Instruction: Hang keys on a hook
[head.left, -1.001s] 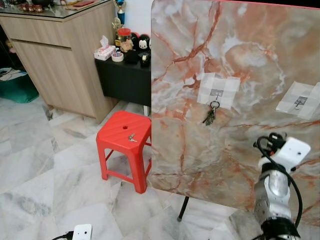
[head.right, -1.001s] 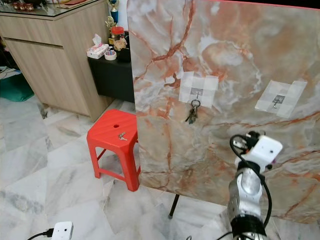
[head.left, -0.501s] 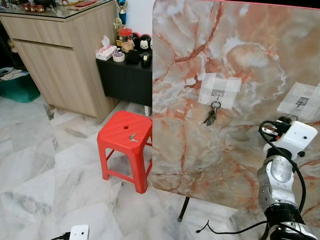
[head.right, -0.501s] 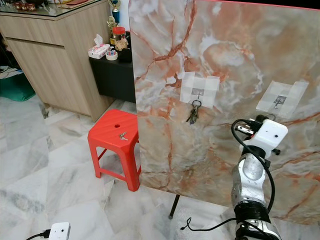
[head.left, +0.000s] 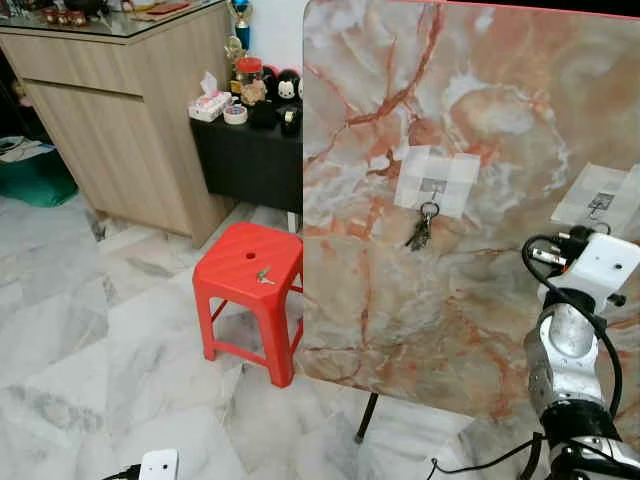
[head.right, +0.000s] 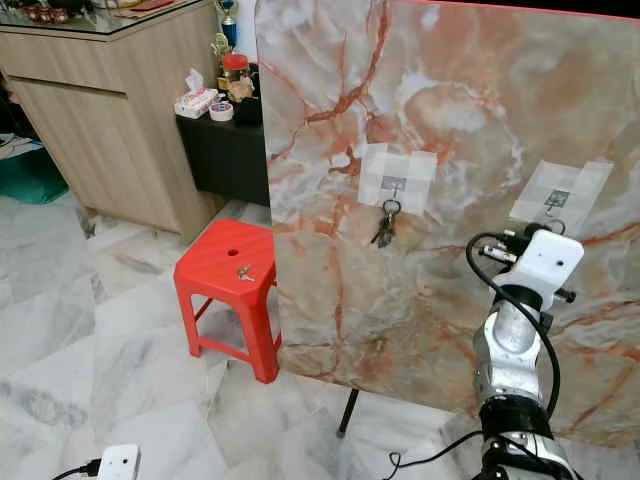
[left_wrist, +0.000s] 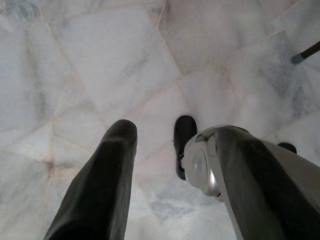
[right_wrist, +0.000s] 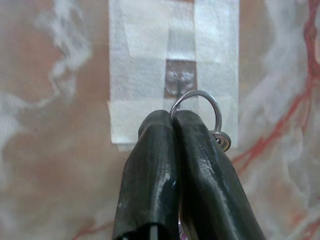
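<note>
My right gripper (right_wrist: 172, 119) is shut on a silver key ring (right_wrist: 216, 106), with a key's edge peeking out beside one finger. The ring's top sits just below the small clear hook (right_wrist: 179, 81) on its white tape patch (right_wrist: 150, 60); I cannot tell whether they touch. In the head views my right arm (head.left: 572, 340) reaches up to that right-hand hook (head.left: 600, 206) on the marble board (head.left: 480, 110). Another key bunch (head.left: 421, 231) hangs from the left hook (head.left: 433, 187). My left gripper (left_wrist: 175, 132) hangs idle and open above the floor.
A red stool (head.left: 232, 268) with a loose key (head.left: 264, 275) stands left of the board. Behind it are a black side table (head.left: 250, 155) and a wooden cabinet (head.left: 120, 120). The board's stand leg (head.left: 366, 418) and a cable (head.left: 480, 460) are on the floor.
My right arm has risen and shifted right, bringing the gripper with the key ring up to the right-hand hook. The camera shifted slightly.
</note>
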